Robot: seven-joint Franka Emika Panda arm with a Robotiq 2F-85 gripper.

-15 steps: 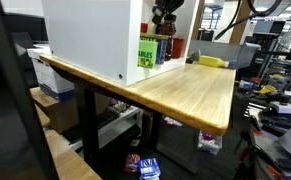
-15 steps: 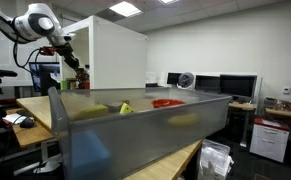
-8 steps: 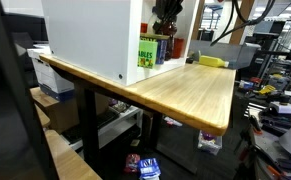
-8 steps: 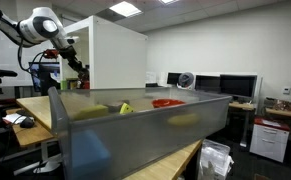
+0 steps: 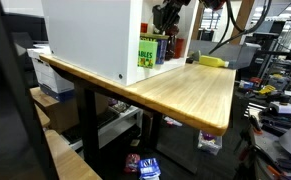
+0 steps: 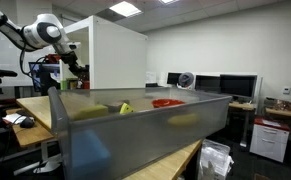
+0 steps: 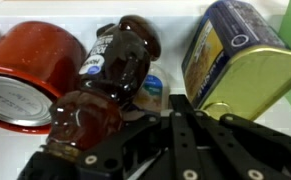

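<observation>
Brown and shiny, the bottle (image 7: 110,75) stands upright inside the white box (image 5: 90,35) on the wooden table (image 5: 185,90). It sits between a red can (image 7: 30,70) and a yellow and blue tin (image 7: 235,60). The black gripper (image 7: 175,112) is squeezed tight with nothing between its fingers. The bottle is just in front of it, a little to one side.

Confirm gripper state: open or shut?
Shut. Wrist view shows the gripper with fingers pressed together, no gap, beside the brown bottle.
</observation>
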